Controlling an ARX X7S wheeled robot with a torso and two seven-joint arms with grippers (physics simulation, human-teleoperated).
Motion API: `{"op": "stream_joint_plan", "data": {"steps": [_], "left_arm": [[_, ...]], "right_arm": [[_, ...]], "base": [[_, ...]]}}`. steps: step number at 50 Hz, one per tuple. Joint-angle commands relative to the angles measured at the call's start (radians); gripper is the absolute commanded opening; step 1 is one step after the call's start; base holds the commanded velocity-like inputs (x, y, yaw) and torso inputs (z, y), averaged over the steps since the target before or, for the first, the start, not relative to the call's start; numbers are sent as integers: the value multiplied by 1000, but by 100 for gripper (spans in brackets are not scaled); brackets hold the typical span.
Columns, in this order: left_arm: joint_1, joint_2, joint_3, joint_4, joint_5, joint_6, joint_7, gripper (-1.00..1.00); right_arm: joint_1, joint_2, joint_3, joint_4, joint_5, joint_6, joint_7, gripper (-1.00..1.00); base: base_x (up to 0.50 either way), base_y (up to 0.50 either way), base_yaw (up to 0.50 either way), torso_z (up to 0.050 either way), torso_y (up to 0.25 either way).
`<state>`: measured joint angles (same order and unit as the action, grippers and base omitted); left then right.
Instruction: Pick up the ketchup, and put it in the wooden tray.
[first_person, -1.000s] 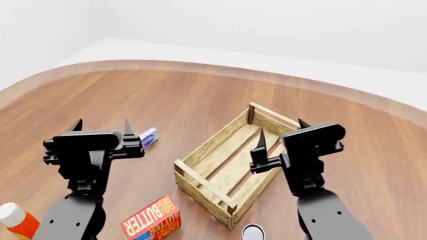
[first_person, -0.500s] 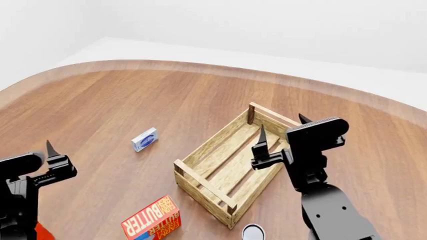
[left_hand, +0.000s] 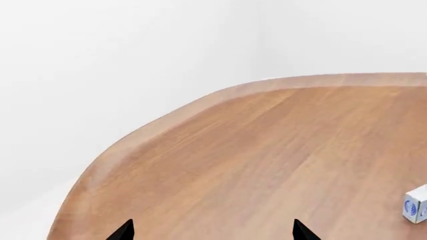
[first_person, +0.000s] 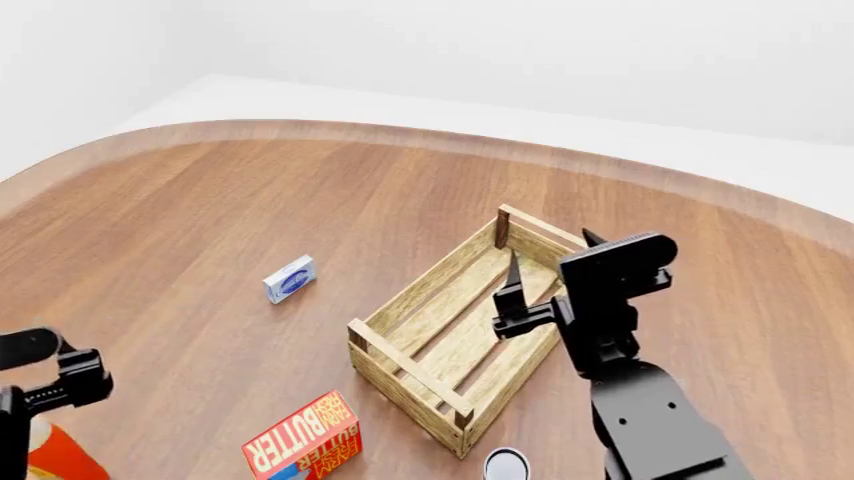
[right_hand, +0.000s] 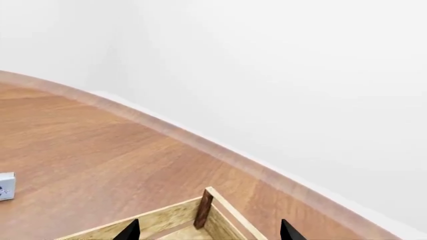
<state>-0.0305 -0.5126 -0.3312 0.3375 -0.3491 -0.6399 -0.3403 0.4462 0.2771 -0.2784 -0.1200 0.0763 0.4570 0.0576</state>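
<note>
The ketchup (first_person: 63, 457), an orange-red bottle, shows only in part at the bottom left corner of the head view, mostly hidden behind my left arm. My left gripper (first_person: 54, 372) hangs just above it. In the left wrist view its jaws (left_hand: 212, 232) stand wide apart over bare wood, with nothing between them. The wooden tray (first_person: 400, 305) sits in the middle of the table. My right gripper (first_person: 550, 252) is open and empty above the tray's right side. The right wrist view shows its tips (right_hand: 209, 232) over a tray corner post (right_hand: 202, 209).
A red-orange butter box (first_person: 304, 442) lies near the front, left of the tray. A small blue-and-white box (first_person: 290, 278) lies further back on the left and shows in the left wrist view (left_hand: 417, 205). A round white-rimmed top (first_person: 505, 466) sits at the front edge. The round wooden table (first_person: 334, 190) has a raised rim.
My left arm has dropped down and to the left, from beside the small box to the bottom left corner by the ketchup. My right gripper has shifted slightly left over the tray.
</note>
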Motion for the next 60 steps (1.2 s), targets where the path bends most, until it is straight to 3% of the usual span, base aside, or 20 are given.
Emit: {"op": "stream_joint_plan", "data": {"steps": [1,60], "left_arm": [[-13,-16,2,-49,-27,-91,4,100],[-31,18,-15,-150,-87,-185,-5,100]], "right_arm": [[11,-5,-10,32,2,-15,0,100],[23,5,-24,43,24,-19,15,100]], "base": [[0,0,0,0,0],[0,0,0,0,0]]}}
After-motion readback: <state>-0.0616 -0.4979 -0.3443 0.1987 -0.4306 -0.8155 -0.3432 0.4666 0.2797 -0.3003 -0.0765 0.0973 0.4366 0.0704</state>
